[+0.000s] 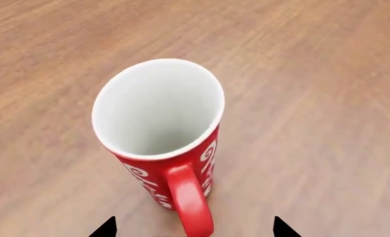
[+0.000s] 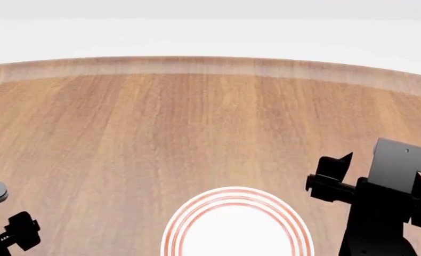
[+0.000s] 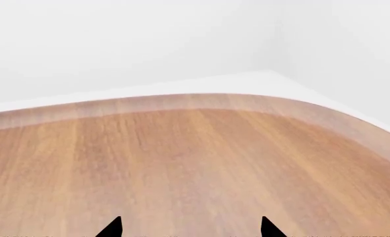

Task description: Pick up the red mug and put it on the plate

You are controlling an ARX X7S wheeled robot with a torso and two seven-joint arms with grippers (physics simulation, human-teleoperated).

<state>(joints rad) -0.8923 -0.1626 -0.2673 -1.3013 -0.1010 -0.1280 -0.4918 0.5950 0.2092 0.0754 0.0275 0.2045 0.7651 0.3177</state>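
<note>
The red mug stands upright on the wooden desk, its white inside showing and its handle turned toward the left end effector. The 2 fingertips of that end effector are spread apart, 1 to each side of the handle, gripping nothing. In the head view the plate lies at the desk's near edge, between both arms. The right end effector is released too, over bare desk.
</note>
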